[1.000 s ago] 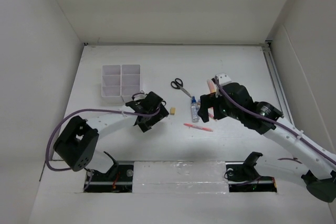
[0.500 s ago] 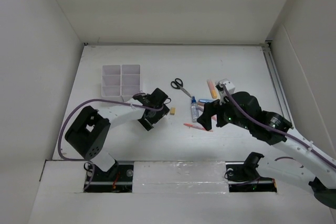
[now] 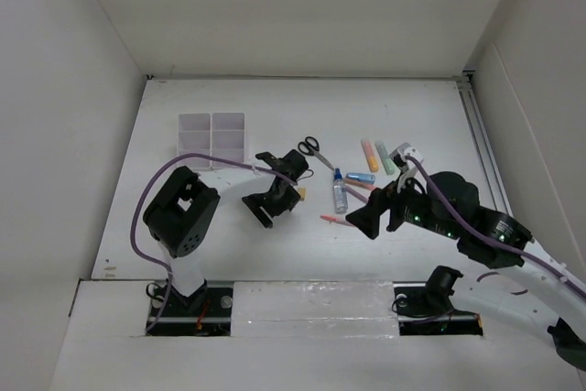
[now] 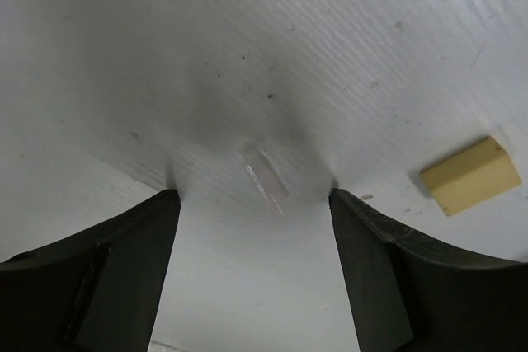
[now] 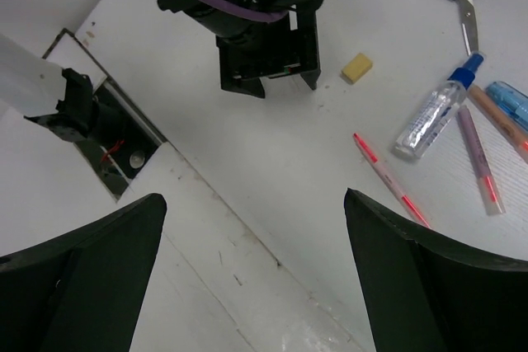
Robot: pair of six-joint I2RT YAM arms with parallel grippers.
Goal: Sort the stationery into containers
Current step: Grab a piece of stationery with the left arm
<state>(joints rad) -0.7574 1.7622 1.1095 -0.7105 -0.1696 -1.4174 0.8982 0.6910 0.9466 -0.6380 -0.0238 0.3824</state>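
Everything here is placed off the clear bottle (image 3: 340, 191) lying mid-bench (image 3: 439, 125).

Top view only: the white organizer (image 3: 212, 139) is seen well off to the bottle's far left and isn't caught by either wrist camera. The scissors (image 3: 311, 146) are found just beyond the bottle on the left. The orange marker (image 3: 369, 151) and green marker (image 3: 386, 157) sit beyond it on the right, and the blue marker (image 3: 360, 177) is right by its cap.

The yellow eraser (image 4: 470, 175), to the bottle's left, is half hidden by the arm from above. It's shown properly by the left wrist camera, flat on the bench just outside one finger, not between the two. The left pincer (image 4: 252, 197) is spread, nothing is pinched, and it's held low over a small clear piece on the bench.

In the right wrist view the pens can be told apart. A red pen (image 5: 388, 177) is laid on the bottle's near side and a pinkish pen (image 5: 478, 158) is laid beside the bottle. The right pincer (image 5: 253, 199) is spread wide and empty, held above the bench at the bottle's near right.

Compared with a second ago, the left pincer has been turned and lowered a little beside the eraser. The right arm has been pulled back to the bottle's near side, so the orange and green markers are now uncovered. The stationery itself hasn't been shifted.
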